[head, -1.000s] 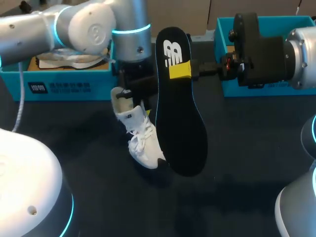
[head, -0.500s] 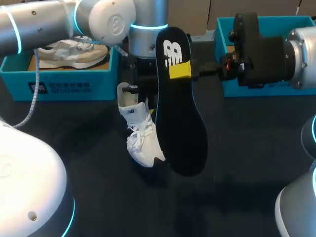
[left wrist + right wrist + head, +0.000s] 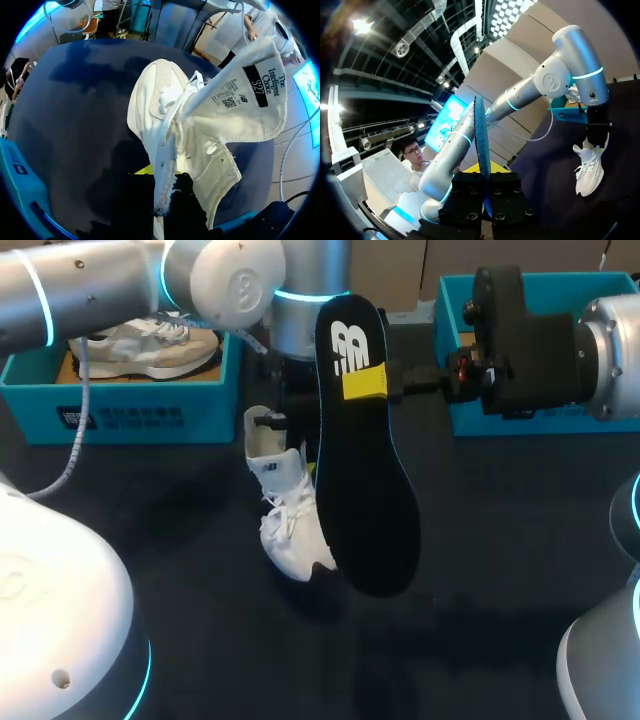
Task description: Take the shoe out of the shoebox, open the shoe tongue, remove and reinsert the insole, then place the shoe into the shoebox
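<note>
- Two grippers are each loaded in the head view. The left gripper (image 3: 283,418) is clamped on the heel of the white shoe (image 3: 288,515), which hangs toe-down over the dark counter (image 3: 480,540). The right gripper (image 3: 385,380) pinches the black insole (image 3: 365,470) near its heel end, just right of the shoe.
- The blue shoebox (image 3: 130,405) sits far left, its right edge close beside the shoe.
- With the insole out, I judge that reinsertion is the step in hand. The next move calls for bringing the insole's toe end into line with the shoe's mouth.
- Seen from the left wrist, the shoe's collar sits between the fingers, and the tongue (image 3: 240,100) is folded wide, away from the opening.
- Seen from the right wrist, the insole (image 3: 480,135) stands edge-on between the closed fingers, with the shoe (image 3: 590,172) far ahead and to one side.
</note>
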Robot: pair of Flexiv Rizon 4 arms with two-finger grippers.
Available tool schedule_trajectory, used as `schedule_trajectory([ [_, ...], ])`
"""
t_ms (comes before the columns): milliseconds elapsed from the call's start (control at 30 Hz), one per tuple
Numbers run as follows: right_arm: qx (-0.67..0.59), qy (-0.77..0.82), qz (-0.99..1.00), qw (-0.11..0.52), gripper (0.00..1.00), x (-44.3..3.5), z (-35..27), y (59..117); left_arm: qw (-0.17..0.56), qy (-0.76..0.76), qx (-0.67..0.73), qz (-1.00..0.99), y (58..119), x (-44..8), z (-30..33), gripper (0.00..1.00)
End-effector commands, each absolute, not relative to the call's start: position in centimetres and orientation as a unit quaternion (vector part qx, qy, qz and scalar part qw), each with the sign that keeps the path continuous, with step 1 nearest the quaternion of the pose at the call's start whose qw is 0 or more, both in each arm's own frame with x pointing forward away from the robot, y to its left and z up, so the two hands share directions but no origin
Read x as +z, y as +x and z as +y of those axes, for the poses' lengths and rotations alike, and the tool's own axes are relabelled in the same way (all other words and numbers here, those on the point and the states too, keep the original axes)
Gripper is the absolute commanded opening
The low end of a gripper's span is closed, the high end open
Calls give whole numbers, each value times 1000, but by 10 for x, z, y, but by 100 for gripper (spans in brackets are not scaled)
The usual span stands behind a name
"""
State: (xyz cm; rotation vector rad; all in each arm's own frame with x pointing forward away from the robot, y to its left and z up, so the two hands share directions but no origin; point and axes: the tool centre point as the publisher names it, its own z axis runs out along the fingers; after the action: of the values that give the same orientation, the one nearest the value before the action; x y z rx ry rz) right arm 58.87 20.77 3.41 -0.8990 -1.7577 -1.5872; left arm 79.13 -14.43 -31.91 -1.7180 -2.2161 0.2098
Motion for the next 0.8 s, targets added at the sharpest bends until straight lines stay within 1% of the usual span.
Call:
schedule_trajectory([
  [33, -600, -341, -660, 298, 0, 34, 212, 585, 165, -622, 54, -763, 777, -316, -162, 0],
  [367, -600, -341, -660, 298, 0, 34, 212, 585, 161, -649, 29, -743, 761, -331, -189, 0],
  [800, -600, -341, -660, 298, 0, 34, 212, 585, 174, -650, 8, -739, 744, -357, -185, 0],
])
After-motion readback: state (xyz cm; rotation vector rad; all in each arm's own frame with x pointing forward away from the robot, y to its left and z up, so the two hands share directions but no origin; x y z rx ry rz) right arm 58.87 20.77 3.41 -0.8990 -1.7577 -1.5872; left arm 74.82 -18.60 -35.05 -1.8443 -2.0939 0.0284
